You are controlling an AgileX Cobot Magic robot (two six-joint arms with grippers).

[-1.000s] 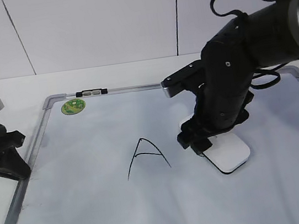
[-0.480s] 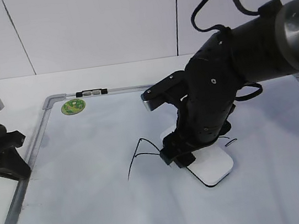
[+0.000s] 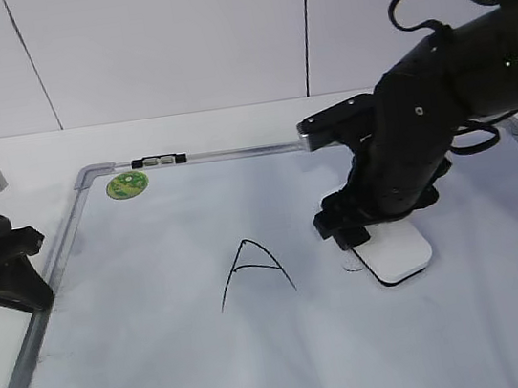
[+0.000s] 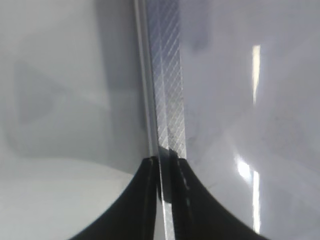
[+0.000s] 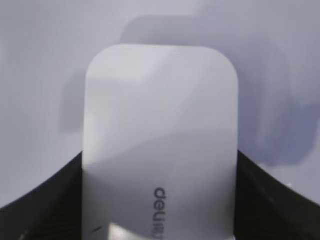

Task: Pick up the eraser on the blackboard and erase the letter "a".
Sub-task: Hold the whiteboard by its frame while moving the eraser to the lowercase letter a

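Right pincer pinching the eraser flat on the blackboard, right of centre, beside the capital "A". Left pincer at the left edge is pressed together on the board's frame.

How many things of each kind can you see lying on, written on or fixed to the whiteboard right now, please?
Erasers: 1, eraser, held by the right gripper
Written letters: 1, capital A
Green stickers: 1
Frame clips: 1
Total: 4
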